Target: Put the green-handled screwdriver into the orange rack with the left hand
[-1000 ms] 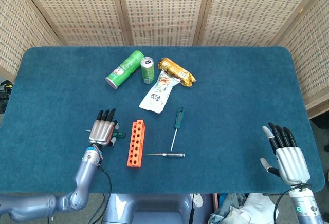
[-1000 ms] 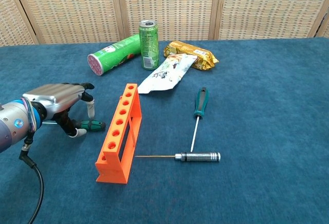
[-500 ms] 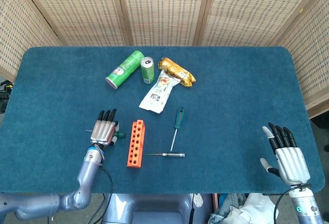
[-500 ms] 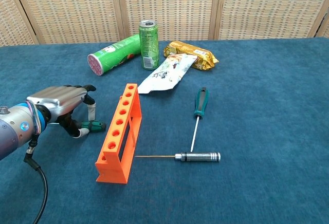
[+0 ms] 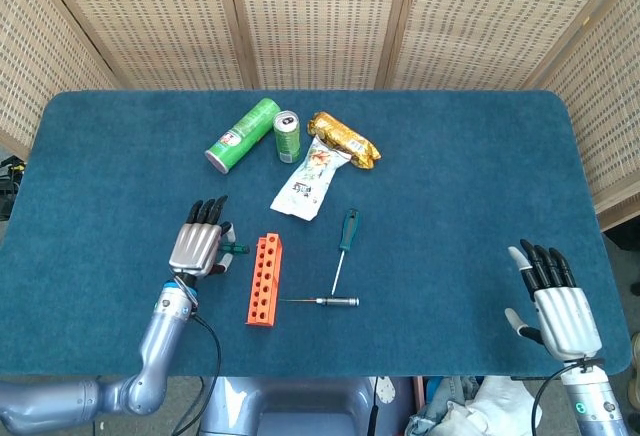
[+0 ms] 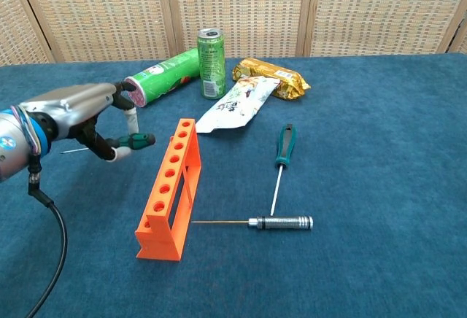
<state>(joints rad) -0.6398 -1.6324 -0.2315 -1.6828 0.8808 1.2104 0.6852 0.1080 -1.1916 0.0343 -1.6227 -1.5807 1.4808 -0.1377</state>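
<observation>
Both hands are in view, only the left one busy. The left hand (image 6: 76, 110) hangs above the table left of the rack (image 6: 169, 189), back of the hand up, fingers pointing toward the far edge and curling down around the green-handled screwdriver (image 6: 128, 141). The tool is pinched between thumb and fingers, lying roughly level; its green handle pokes out toward the rack and its thin shaft sticks out the other side of the palm. In the head view the left hand (image 5: 199, 244) sits just beside the rack's far end, handle tip close to the rack but apart from it. The forearm runs back to the lower left with a black cable looping below it.

The rack lies lengthwise on the blue table (image 5: 450, 186), holes up. Right of it lie a second green screwdriver (image 6: 281, 159) and a metal-handled driver (image 6: 273, 222). Farther back are a tube (image 6: 159, 78), a can (image 6: 211, 53), a white packet (image 6: 237, 103) and a gold packet (image 6: 273, 77).

The right hand (image 5: 556, 304) hovers over the table's near right corner, fingers spread, holding nothing
</observation>
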